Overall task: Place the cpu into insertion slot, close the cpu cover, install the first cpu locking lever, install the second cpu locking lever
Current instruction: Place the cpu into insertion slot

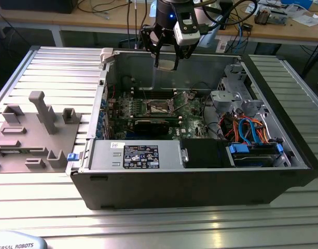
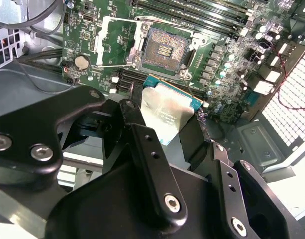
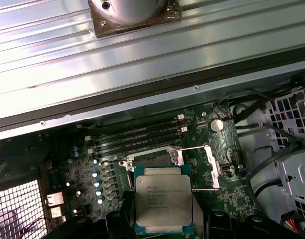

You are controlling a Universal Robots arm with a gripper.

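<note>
Ribbed aluminium bench point(image 1: 44, 207): black gripper point(image 2: 167, 117) clamps flat silver-topped square cpu point(image 3: 163, 199), well clear of dark gold-glinting insertion slot point(image 2: 165, 50); best centred, squared, lowered level.

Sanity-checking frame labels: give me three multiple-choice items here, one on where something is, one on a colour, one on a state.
1. Where is the cpu?
A) seated in the insertion slot
B) held by the fingers, clear of the motherboard
C) lying flat on the motherboard

2. What colour is the motherboard?
A) green
B) red
C) white

3. How is the cpu cover?
A) shut over the slot
B) shut over the cpu
C) swung open

Answers: 1 B, the chip sits between the fingers with the board beyond it. 2 A, green shows in both wrist views. 3 C, the frame sits beside the slot, contacts exposed.
</note>
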